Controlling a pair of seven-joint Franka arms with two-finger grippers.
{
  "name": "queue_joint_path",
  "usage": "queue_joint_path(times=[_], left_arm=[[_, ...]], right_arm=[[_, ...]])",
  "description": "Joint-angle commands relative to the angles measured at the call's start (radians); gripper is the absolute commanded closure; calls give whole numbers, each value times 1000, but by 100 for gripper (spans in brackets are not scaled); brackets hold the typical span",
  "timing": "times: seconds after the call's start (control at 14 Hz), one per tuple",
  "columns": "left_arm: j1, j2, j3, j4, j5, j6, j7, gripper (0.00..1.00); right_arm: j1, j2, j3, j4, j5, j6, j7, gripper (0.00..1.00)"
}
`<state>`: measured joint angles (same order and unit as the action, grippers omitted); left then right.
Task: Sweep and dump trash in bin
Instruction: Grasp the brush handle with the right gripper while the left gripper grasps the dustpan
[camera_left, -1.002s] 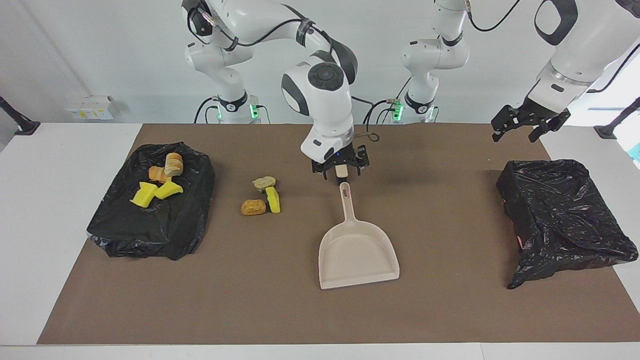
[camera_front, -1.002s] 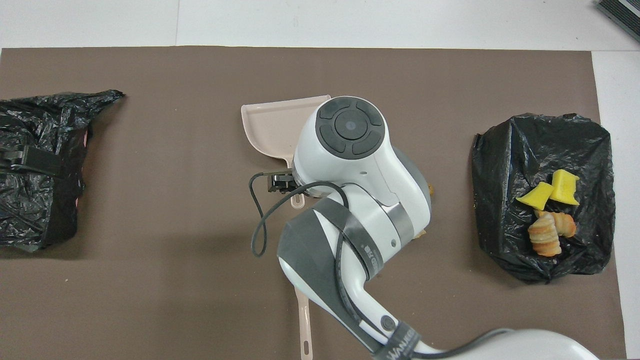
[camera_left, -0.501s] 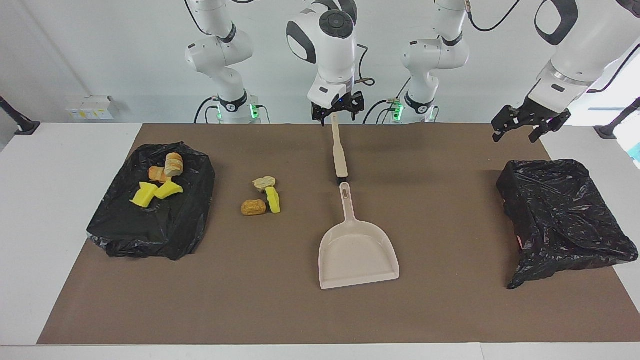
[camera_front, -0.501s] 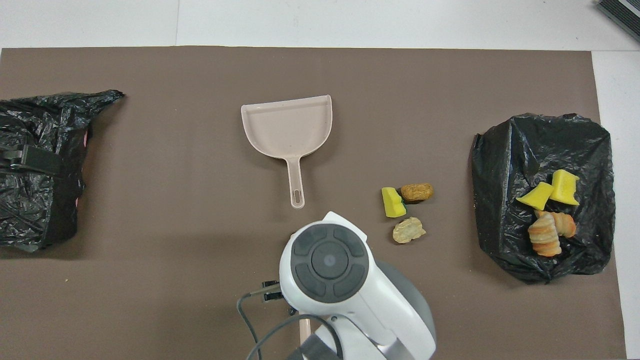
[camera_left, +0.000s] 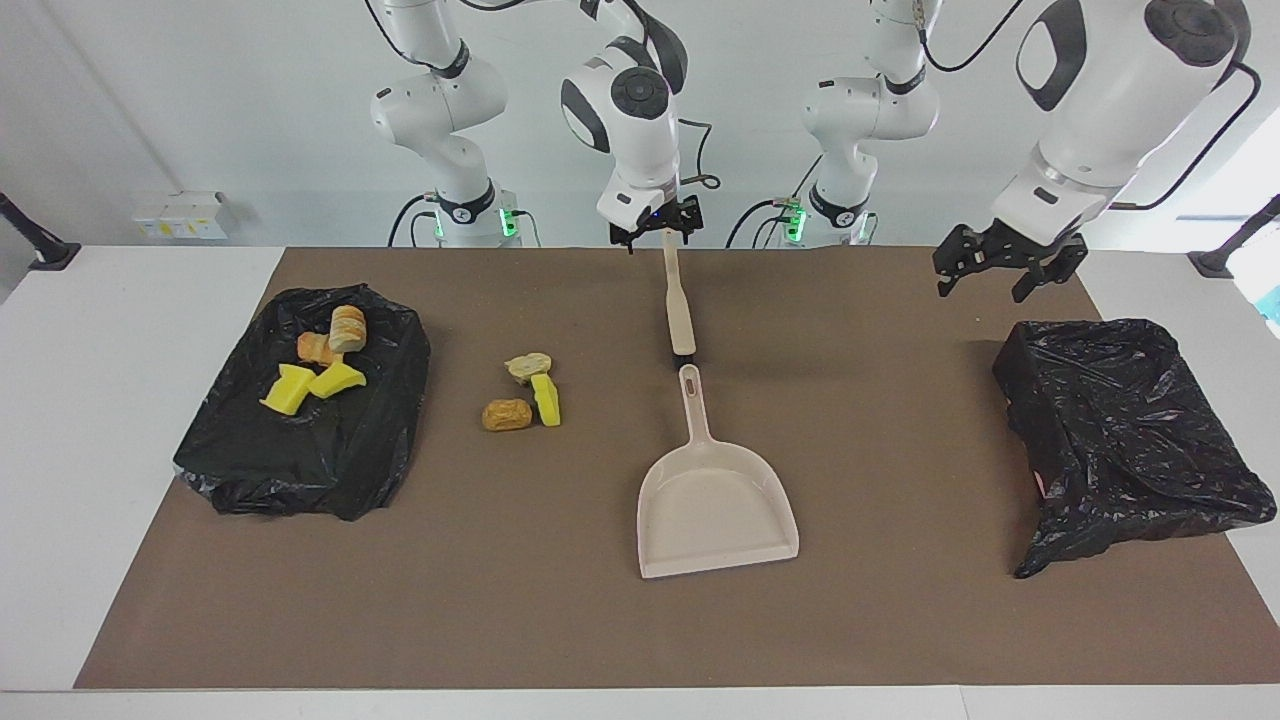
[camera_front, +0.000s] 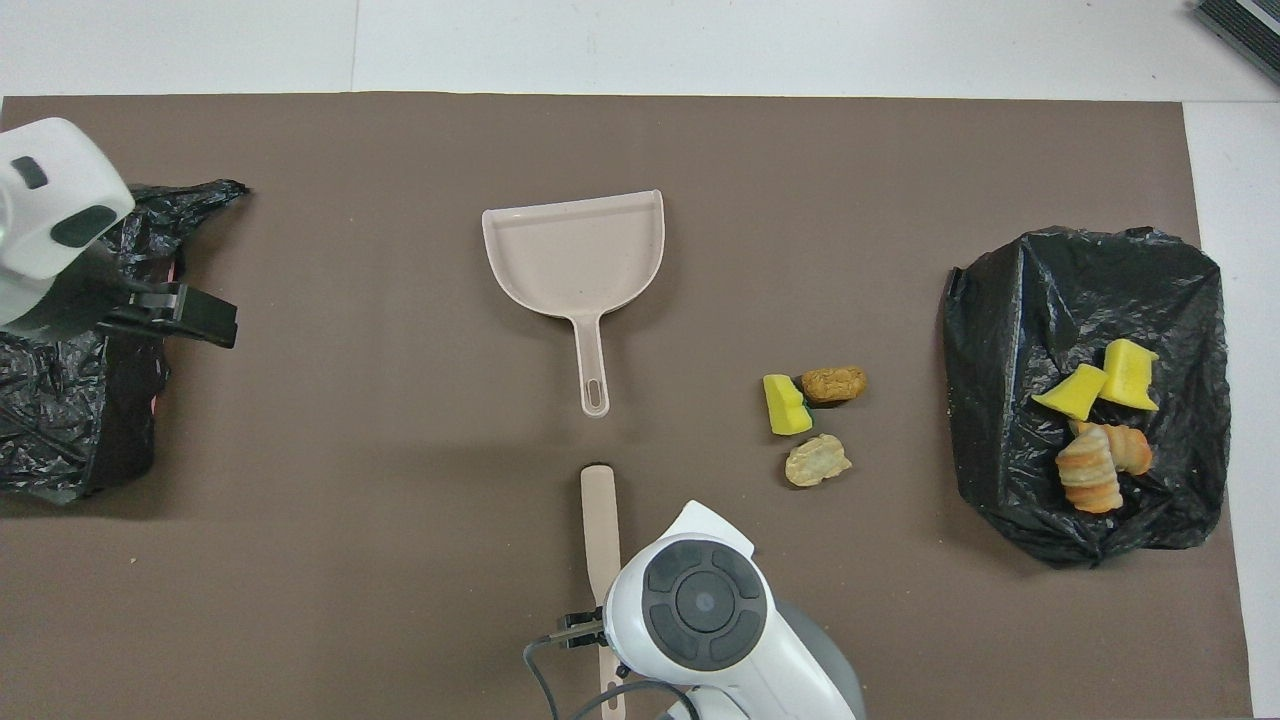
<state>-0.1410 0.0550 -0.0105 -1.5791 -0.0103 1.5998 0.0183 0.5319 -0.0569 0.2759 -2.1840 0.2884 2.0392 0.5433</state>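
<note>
On the matte brown mat (camera_left: 900, 620), two crinkled black plastic bin bags: one (camera_left: 1130, 440) under my raised left gripper (camera_left: 1000, 272), jaws spread, empty; the other (camera_left: 300, 440) cradling four pieces of trash (camera_left: 315, 365). A smooth beige dustpan (camera_left: 715, 500) lies mid-table. My right gripper (camera_left: 657, 232), open and empty, hangs over the slim brush (camera_left: 678, 310). Three spongy scraps (camera_left: 525, 395) lie loose between dustpan and filled bag.

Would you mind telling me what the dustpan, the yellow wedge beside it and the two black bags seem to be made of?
Dustpan: apparently rigid beige plastic, matte, with a moulded rim and a slotted handle. Yellow wedge: probably sponge foam, with a dull surface, cut edges and a green backing seen from overhead. Black bags: thin plastic film, crinkled with glossy highlights.
</note>
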Motion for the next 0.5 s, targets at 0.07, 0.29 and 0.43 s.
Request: queue_joint_path(times=[0.07, 0.29, 0.43], left_arm=[[-98, 54, 7, -10, 18, 103, -114, 0], [-173, 114, 7, -10, 15, 198, -254, 0], [-215, 172, 9, -3, 21, 213, -311, 0]], right_arm=[[46, 26, -6, -54, 26, 101, 4, 0], [94, 89, -6, -57, 26, 203, 43, 0], [94, 86, -6, -77, 25, 210, 27, 0]])
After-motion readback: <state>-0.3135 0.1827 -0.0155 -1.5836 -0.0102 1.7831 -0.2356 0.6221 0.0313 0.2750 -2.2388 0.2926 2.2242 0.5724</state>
